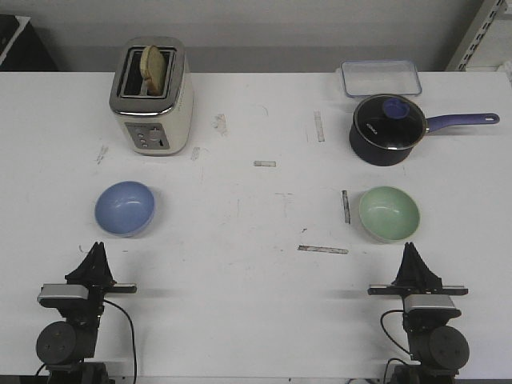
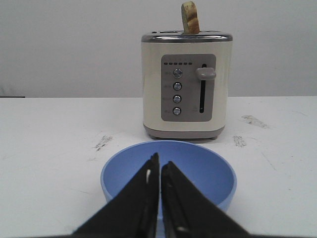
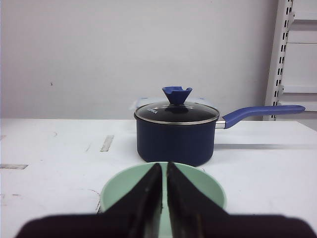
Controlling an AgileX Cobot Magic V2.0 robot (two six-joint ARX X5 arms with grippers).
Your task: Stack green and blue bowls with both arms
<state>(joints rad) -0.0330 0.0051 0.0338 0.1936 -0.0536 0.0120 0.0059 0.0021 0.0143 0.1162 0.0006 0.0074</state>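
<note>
Front view shows the blue bowl (image 1: 125, 209) ahead of the left hand (image 1: 98, 250) and the green bowl (image 1: 389, 213) ahead of the right hand (image 1: 411, 250), both hands pressed together, empty, each apparently staged for its nearer bowl.

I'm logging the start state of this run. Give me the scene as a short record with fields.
blue bowl: upright, empty, on the table's left side, ahead of the left pincer
green bowl: upright, empty, on the right side, ahead of the right pincer
pincers: both shut, holding nothing
stacking: not begun, bowls far apart
toaster: behind blue bowl, bread in slot
saucepan: lidded, behind green bowl
</note>
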